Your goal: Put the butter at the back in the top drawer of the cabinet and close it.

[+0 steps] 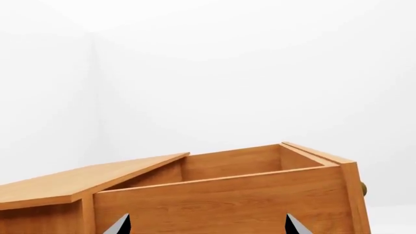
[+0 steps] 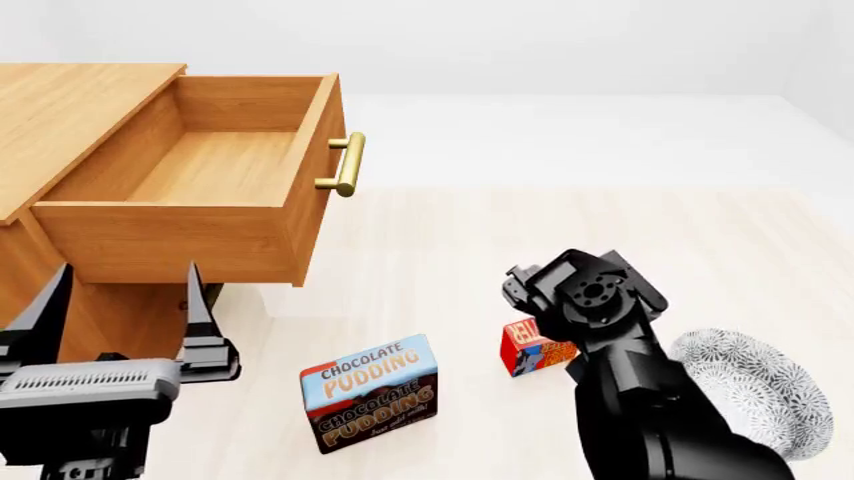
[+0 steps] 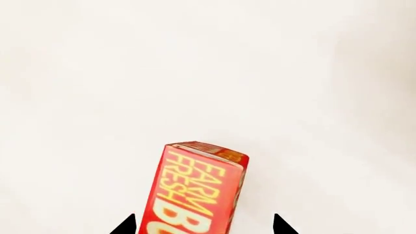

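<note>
We have the right claw poised over the butter, its 2 tips spread apart on either side of the carton and not yet touching it. The butter stands on the pale floor, just beside the right arm in the head view and partly hidden by it, near the chocolate pudding box and well apart from the cabinet. The top drawer is pulled out and shows a bare wooden bottom, with its brass handle pointing toward the butter.

The left claw is spread too and holds nothing; it hangs just in front of the drawer's near side wall.

The step in hand, as we judge it, is the grasp. To do it well we would lower the right claw so the tips pass down the 2 long red faces, keeping the carton centred between them. In the right wrist view the carton sits a little off centre and slightly turned, so we would square the wrist to it first; otherwise 1 tip may push it over. We would close low enough for a firm hold, then lift straight up and clear the drawer's front edge before moving toward its back.

A patterned white round object lies beside the right arm; we would keep the elbow off it.
</note>
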Robot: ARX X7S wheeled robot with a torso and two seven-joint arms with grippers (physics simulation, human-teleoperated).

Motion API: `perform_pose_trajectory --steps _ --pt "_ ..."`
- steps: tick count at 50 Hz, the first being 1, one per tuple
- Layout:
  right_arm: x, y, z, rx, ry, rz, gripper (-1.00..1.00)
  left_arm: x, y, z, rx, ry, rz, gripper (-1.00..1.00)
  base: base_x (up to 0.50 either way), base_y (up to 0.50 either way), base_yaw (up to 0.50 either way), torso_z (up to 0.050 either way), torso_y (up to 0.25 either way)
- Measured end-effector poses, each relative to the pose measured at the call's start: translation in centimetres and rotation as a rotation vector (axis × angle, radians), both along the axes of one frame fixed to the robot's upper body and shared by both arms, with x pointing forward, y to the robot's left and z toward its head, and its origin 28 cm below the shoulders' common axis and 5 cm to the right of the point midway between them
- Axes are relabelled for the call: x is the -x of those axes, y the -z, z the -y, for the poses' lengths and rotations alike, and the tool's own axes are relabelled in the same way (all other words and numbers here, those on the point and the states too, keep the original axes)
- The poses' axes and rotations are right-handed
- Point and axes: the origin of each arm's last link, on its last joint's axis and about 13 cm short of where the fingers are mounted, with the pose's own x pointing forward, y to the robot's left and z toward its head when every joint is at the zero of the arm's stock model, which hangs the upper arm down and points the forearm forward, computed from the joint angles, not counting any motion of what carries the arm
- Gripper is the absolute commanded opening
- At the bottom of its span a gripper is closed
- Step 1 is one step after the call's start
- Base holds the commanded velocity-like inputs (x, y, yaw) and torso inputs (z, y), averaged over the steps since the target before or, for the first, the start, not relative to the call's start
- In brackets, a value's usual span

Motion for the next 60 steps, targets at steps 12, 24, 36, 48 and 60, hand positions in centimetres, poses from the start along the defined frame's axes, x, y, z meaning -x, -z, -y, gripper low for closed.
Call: perform_pose_trajectory --steps 12,24,36,48,60 --pt "0.18 0.23 -0.09 -0.034 -0.018 -0.001 1.00 -0.07 0.07 0.01 -0.002 -0.002 -0.003 1.00 0.00 0.00 0.00 0.000 0.000" --pt "0.25 0.10 -0.02 -0.076 -0.024 -0.011 1.00 -0.13 0.19 0.02 -0.003 -0.003 -0.006 1.00 0.00 0.00 0.00 0.000 0.000" --pt "0.34 0.03 0.02 -0.114 -0.034 -0.020 1.00 -0.21 0.38 0.00 -0.003 -0.005 -0.010 1.00 0.00 0.00 0.00 0.000 0.000" --pt "0.28 -0.30 0.03 -0.160 -0.031 -0.015 -1.00 -0.24 0.48 -0.05 -0.002 -0.007 -0.013 1.00 0.00 0.00 0.00 0.000 0.000" --pt "0.29 -0.23 0.23 -0.162 -0.019 -0.028 -1.00 -0.23 0.57 -0.08 -0.002 -0.010 -0.014 1.00 0.00 0.00 0.00 0.000 0.000"
